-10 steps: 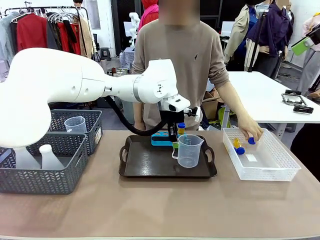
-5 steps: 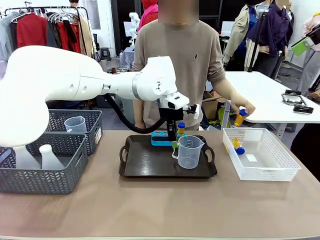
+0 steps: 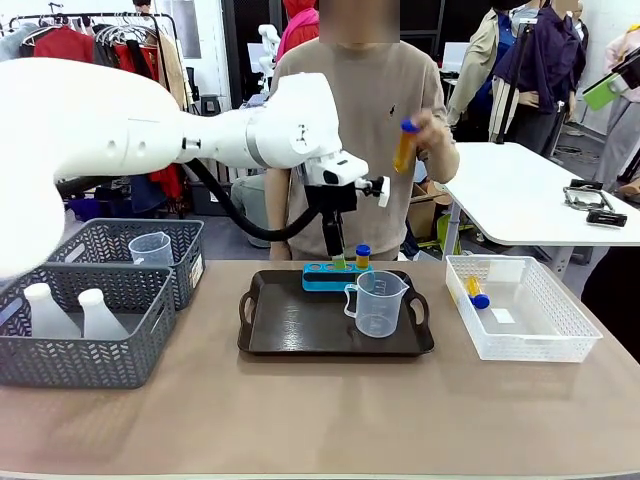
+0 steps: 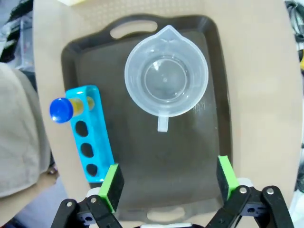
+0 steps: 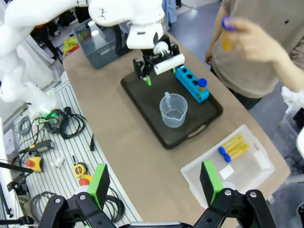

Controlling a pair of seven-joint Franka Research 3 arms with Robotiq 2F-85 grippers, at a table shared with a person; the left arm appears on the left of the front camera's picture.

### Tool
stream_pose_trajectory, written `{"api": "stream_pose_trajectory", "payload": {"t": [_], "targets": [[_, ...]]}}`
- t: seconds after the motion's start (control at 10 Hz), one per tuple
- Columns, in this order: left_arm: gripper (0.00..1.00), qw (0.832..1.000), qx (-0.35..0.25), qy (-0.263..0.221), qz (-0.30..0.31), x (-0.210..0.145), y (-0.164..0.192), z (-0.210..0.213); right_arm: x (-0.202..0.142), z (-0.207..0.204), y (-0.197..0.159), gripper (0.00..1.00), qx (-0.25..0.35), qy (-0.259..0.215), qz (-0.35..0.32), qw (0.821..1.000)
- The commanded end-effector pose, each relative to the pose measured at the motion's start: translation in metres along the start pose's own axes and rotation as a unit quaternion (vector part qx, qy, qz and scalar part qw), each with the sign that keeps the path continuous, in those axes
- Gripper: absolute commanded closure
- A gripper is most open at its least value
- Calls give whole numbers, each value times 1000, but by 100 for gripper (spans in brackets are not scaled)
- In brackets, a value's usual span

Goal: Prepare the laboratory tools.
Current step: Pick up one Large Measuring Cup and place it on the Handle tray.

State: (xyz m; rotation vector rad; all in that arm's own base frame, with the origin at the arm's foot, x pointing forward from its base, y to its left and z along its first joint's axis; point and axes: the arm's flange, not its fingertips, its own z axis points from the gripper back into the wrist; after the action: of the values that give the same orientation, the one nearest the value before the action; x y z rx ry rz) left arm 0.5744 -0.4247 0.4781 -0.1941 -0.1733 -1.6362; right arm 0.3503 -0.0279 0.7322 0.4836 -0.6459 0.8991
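Note:
A clear measuring jug (image 3: 378,302) (image 4: 166,78) (image 5: 173,110) stands on the dark tray (image 3: 290,330). Behind it, a blue rack (image 4: 90,135) (image 5: 190,80) holds one orange tube with a blue cap (image 3: 362,256) (image 4: 61,110). My left gripper (image 3: 336,256) (image 4: 169,179) (image 5: 148,71) hangs open above the tray by the rack, holding nothing. The person's hand holds another tube (image 3: 405,143) (image 5: 227,34) up at chest height. Two more tubes (image 3: 475,291) (image 5: 232,148) lie in the white basket (image 3: 555,335). Two whitish flasks (image 3: 95,312) stand in the near grey basket. My right gripper (image 5: 155,183) is open, high over the table's edge.
A second jug (image 3: 150,248) sits in the rear grey basket (image 3: 185,265) at the left. The near grey basket (image 3: 90,365) stands at the table's left front. Bare tabletop (image 3: 330,410) lies in front of the tray. Cables and tools (image 5: 61,128) lie on a white slatted surface beside the table.
My left gripper opened and rose. The person took a tube out of the white basket and lifted it to chest height.

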Motion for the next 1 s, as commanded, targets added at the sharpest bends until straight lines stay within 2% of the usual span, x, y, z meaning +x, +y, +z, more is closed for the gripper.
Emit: {"api": "stream_pose_trajectory", "payload": {"t": [0.0,0.3,0.4,0.9], "targets": [[0,1000,7,-9,19,-7,-15,22,4,1,2,0,9,-13,-5,1000],[0,999,28,-9,30,-9,-33,49,4,1,2,0,9,-13,-5,1000],[0,1000,21,-8,17,-2,-13,44,4,1,2,0,9,-13,-5,1000],[0,1000,21,-8,17,-2,-13,44,4,1,2,0,9,-13,-5,1000]]}}
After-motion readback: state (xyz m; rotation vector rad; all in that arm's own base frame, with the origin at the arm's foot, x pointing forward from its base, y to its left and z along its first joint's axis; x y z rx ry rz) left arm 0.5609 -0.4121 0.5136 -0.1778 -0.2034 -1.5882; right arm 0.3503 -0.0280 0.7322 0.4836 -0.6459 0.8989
